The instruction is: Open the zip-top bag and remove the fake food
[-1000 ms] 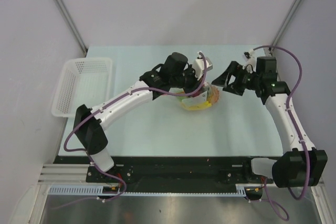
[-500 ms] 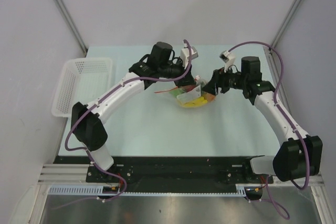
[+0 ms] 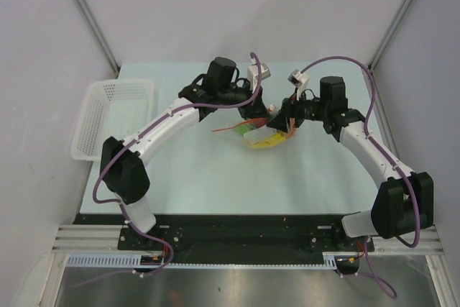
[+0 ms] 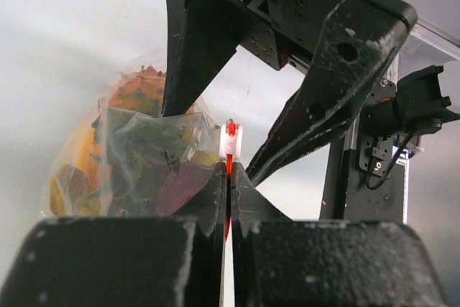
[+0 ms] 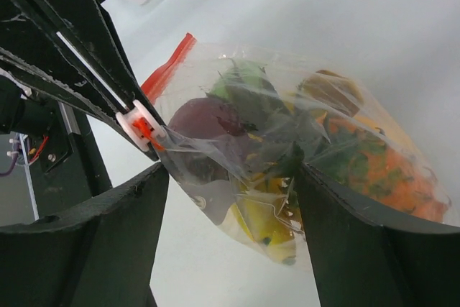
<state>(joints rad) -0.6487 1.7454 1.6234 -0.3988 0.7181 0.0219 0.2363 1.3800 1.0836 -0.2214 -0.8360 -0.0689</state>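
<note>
Step in hand: opening the bag. The left hand holds the bag (image 3: 267, 138) up above the surface, where it hangs between the two hands with the toy food (image 5: 251, 213) inside it; nothing has been taken out.

The left hand (image 4: 228, 177) is clamped on the orange-red zip strip (image 5: 167, 70), fingers pressed together just below the white slider (image 4: 231, 141). The bag body hangs ahead of this hand and to its left.

The right hand (image 5: 230, 163) stands apart, one finger on either side of the bag body. Whether the fingers touch the plastic cannot be told for certain.

Next move, as a judgement: the right hand needs to close on the film or on the mouth edge opposite the left hand's grip, so that the two can pull against each other and part the zip. The film is thin and crinkly (expect slipping), so the grip should take the strip rather than loose plastic.

Difference from one second ago: the right arm was then well off to the bag's far side, its hand clear of the bag. It has since swung in to straddle it. The left arm has drawn back slightly, and the strip now trails out towards that side.
</note>
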